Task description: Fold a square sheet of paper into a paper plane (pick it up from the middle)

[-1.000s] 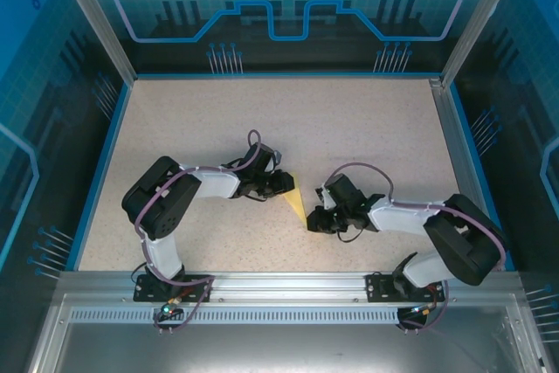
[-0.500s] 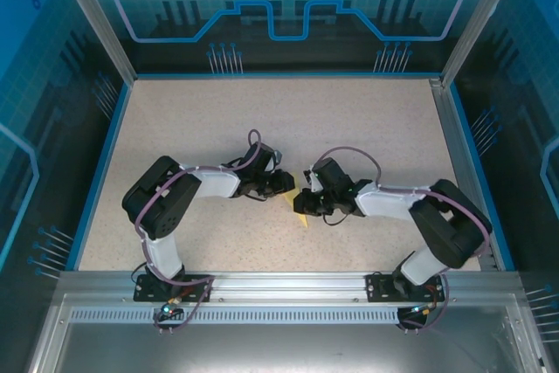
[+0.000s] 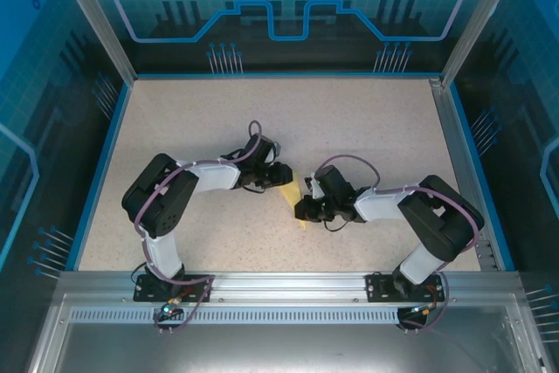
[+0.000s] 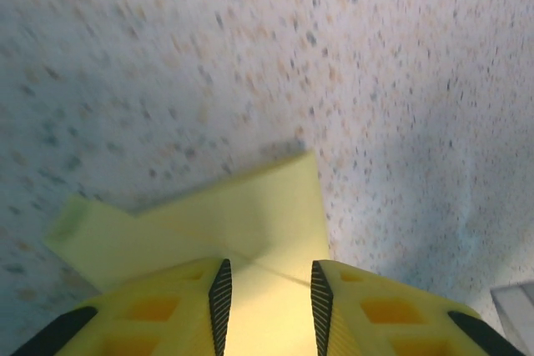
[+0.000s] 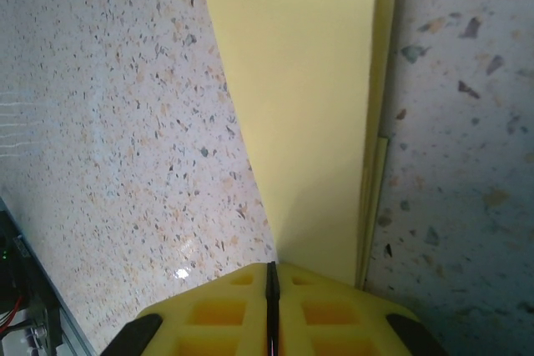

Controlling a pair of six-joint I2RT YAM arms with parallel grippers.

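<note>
Risks from this state: the square sheet of paper, already folded into a narrow multi-layer strip, lies flat on the table between the two arms, and both tools sit right at it. If either arm drags sideways while bearing on the strip, the layers could shear and the crease edges stop matching (a thin sliver of an under-layer already peeks out along one long edge in the right wrist view). A lift from one end only could let the loose flaps spring open. Right gripper: fingers together with no gap, tips at the near end of the strip, which runs straight away from them. Cannot tell whether a layer is pinched or the tips just press down. Left gripper: fingers apart, with a folded corner of the paper lying in the gap and spreading out ahead of the pads; contact is not resolvable. In the top view the yellow strip sits between the two grippers, touching or just beside each.
</note>
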